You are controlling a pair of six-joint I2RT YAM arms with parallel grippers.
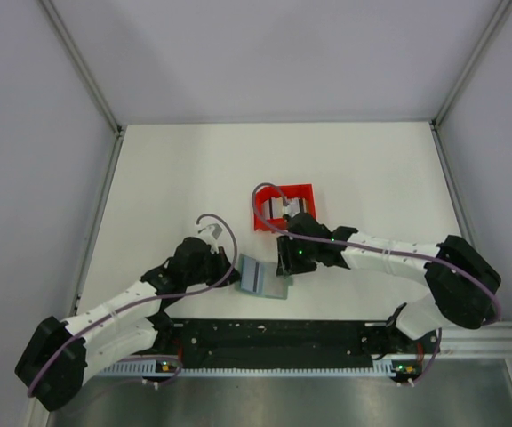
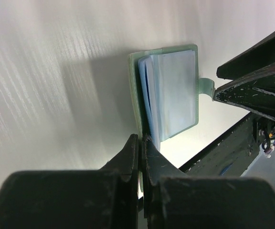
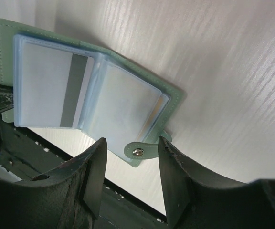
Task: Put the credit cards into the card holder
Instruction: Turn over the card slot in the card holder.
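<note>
Green card holder (image 3: 94, 90) lies open just on the near side of the red bin (image 1: 284, 189), a grey-striped card (image 3: 75, 90) in one sleeve (image 3: 47, 86). The left gripper (image 2: 141, 143) pinches its edge; the right gripper (image 3: 132, 142) straddles its snap tab (image 3: 137, 151), jaws half apart

A white desk (image 1: 176, 178), boxed in by plain pale walls (image 1: 265, 53) and aluminium corner posts (image 1: 83, 62), under soft even light

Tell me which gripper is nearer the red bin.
Right. The right gripper hangs just on the near side of the red bin, open at one edge of the card holder. The left gripper is farther off to the left, shut on its opposite edge.
</note>
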